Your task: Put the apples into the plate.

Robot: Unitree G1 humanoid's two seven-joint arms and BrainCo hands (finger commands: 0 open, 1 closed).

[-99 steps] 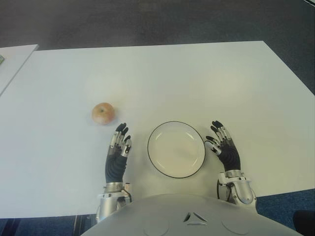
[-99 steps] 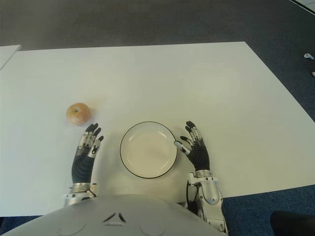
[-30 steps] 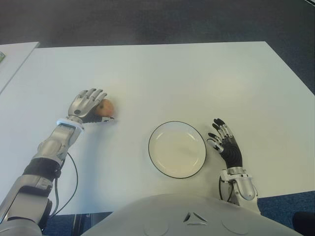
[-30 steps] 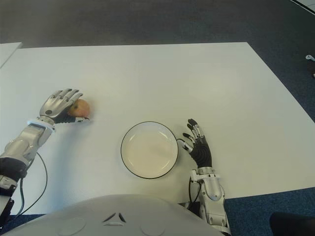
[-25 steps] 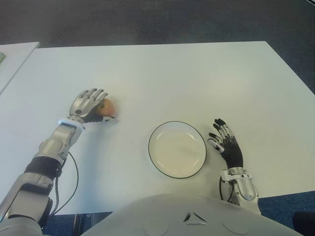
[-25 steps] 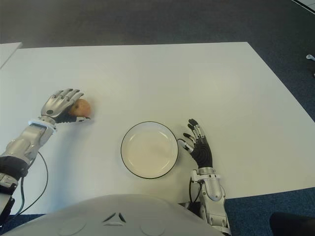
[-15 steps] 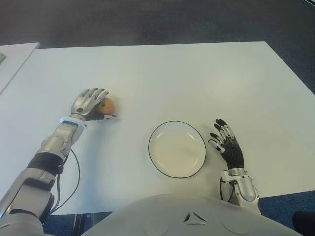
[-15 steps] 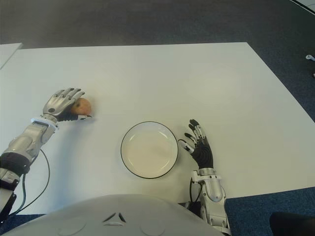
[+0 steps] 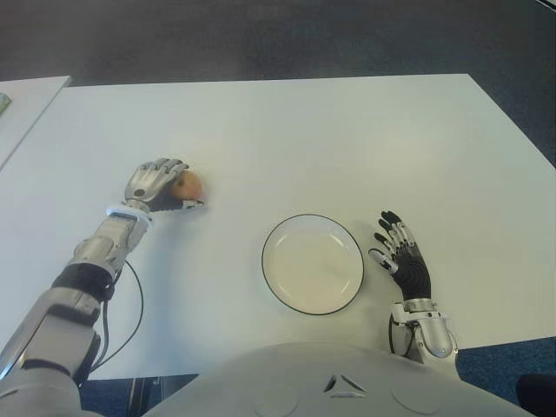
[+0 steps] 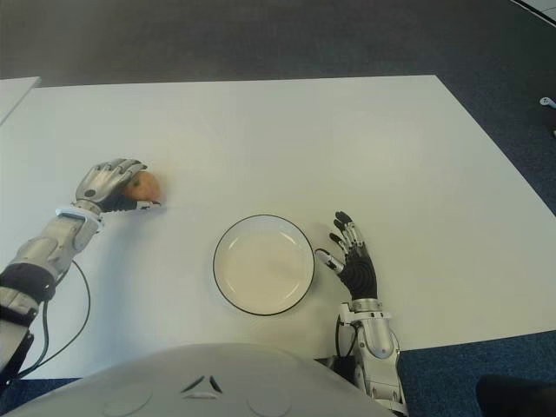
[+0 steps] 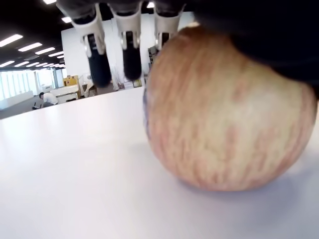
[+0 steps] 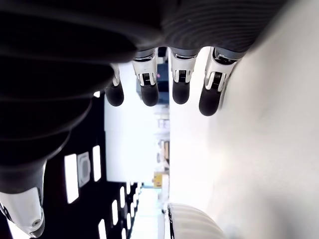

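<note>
The left hand point(image 9: 155, 184) reaches out over the white table point(image 9: 347, 139), its fingers point(image 11: 97, 47) curled over a red-yellow apple point(image 9: 188, 187) that sits on the tabletop, well to the left of the plate. The black-rimmed white plate point(image 9: 313, 263) is empty near the table's front edge. Just to its right is the right hand point(image 9: 401, 261), fingers spread and holding nothing.

white table point(image 9: 347, 139), apple point(image 9: 188, 185), empty plate point(image 9: 313, 263)
</note>
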